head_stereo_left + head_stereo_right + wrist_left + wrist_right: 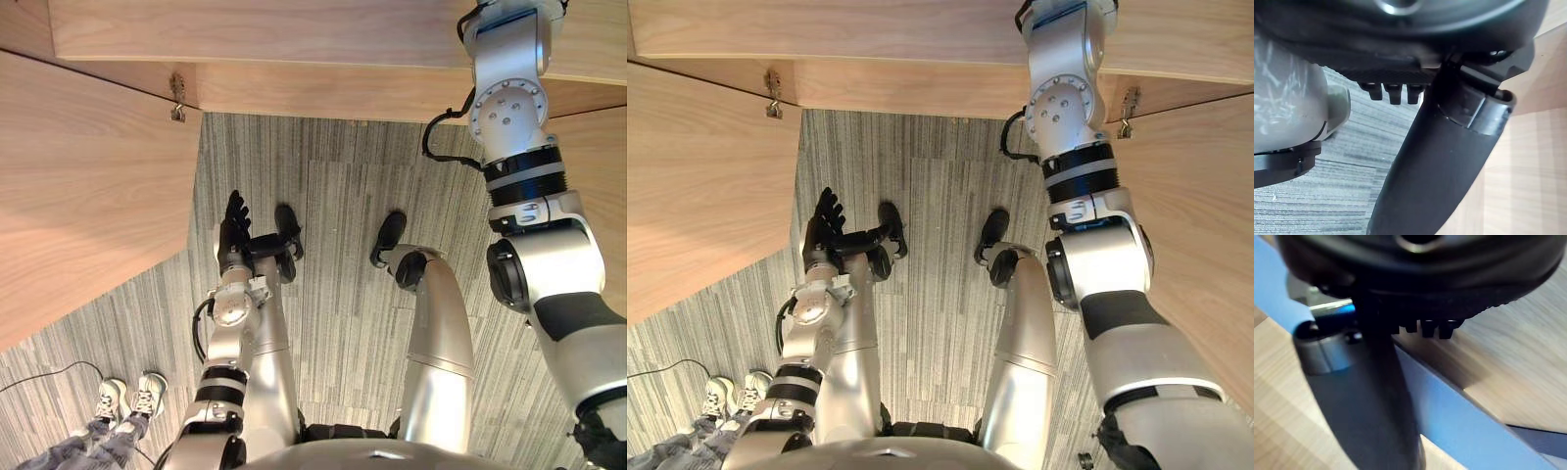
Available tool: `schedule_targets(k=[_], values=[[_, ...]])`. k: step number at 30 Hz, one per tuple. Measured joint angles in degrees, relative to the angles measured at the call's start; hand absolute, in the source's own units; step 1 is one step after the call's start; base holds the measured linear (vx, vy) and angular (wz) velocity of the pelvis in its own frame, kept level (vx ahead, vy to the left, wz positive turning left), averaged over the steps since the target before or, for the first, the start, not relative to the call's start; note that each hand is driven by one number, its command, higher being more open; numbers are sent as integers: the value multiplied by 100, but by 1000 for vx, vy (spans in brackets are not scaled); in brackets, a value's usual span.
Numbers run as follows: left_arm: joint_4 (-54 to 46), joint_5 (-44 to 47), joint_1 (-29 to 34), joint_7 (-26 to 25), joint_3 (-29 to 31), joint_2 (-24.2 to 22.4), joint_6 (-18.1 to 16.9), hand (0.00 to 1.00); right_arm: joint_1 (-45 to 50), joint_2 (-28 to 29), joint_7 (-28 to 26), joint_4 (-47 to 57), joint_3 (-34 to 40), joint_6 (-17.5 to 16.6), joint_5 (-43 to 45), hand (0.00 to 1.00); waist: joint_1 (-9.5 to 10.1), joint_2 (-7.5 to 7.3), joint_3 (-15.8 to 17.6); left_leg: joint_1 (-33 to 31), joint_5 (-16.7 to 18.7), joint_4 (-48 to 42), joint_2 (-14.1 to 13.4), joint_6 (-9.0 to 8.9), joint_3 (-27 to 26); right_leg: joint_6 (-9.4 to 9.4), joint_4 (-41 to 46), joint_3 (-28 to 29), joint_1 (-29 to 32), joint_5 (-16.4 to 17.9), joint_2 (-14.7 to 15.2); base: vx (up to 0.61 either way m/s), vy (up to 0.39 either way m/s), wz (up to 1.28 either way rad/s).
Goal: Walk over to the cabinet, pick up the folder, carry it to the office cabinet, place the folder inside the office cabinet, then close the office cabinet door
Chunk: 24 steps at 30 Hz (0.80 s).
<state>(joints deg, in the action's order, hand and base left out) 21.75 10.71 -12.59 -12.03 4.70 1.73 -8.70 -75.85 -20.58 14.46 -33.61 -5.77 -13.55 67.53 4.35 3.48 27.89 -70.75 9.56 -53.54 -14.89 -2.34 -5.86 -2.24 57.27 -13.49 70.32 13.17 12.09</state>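
A board edge tinted blue by the light shows in the right wrist view, part of the office cabinet (323, 93). My right hand (1376, 396) has its thumb laid across the board edge and its fingers (1425, 328) spread open. In the eye views my right arm reaches up past the cabinet's front edge. My left hand (235, 220) hangs low at my side over the carpet, fingers straight and holding nothing.
The cabinet's left door (78, 196) stands open at my left, with a metal hinge (177, 103) at its top corner. The right door (1195, 225) is open on the other side. A person's shoes (127, 397) stand on the grey carpet at lower left.
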Motion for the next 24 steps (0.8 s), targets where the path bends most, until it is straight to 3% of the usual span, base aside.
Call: schedule_targets(k=[6,12,24], values=[[66,0,-9,-2,0,8,4,100,154,0,2,226,16,-19,-6,100,-15,-2,-1,66,0,33,-4,1,-6,-15,-58,-7,-77,-15,-15,-23,55,-1],[90,-3,-9,0,2,5,58,100,1049,7,1,1254,198,-29,-69,100,-18,-3,-1,148,-4,116,-14,-2,-31,-17,-127,-6,-135,-16,-38,-16,53,-1],[92,-92,40,22,25,15,75,100,1763,-327,-92,1919,228,4,-903,100,-87,-17,-1,355,-32,342,-124,-21,-143,-29,-452,22,-302,-152,-196,-8,61,-7]])
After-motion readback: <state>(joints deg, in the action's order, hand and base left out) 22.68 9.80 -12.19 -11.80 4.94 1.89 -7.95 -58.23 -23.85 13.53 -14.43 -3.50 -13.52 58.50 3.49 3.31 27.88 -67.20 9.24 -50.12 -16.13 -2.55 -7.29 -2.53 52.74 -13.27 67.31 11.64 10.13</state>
